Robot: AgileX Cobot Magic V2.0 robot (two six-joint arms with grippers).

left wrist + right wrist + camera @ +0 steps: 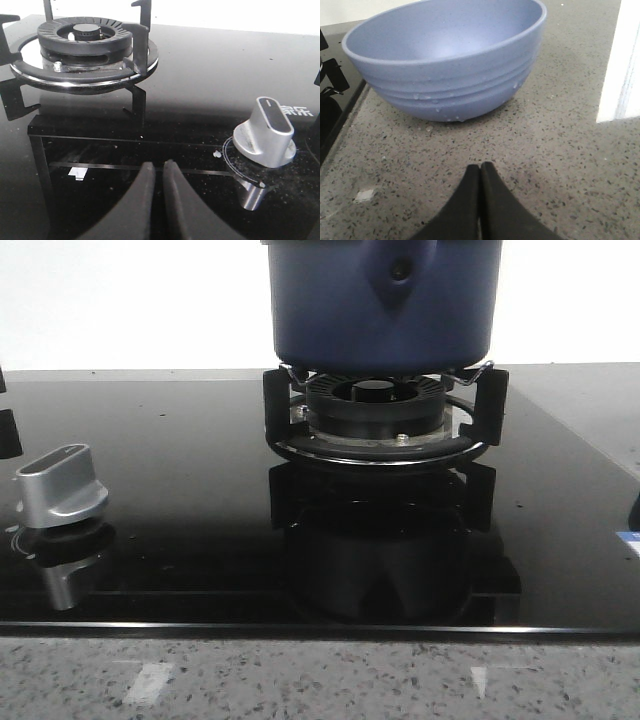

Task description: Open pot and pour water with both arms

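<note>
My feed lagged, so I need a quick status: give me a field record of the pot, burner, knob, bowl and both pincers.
pot: dark blue pot sitting on the burner's supports, top out of frame, lid not visible
burner: black ring burner under the pot; a second, bare burner in the left wrist view
knob: silver knob on the black glass cooktop
bowl: light blue bowl upright on the speckled counter
left pincer: left pincer shut, holding nothing
right pincer: right pincer shut, holding nothing
</note>
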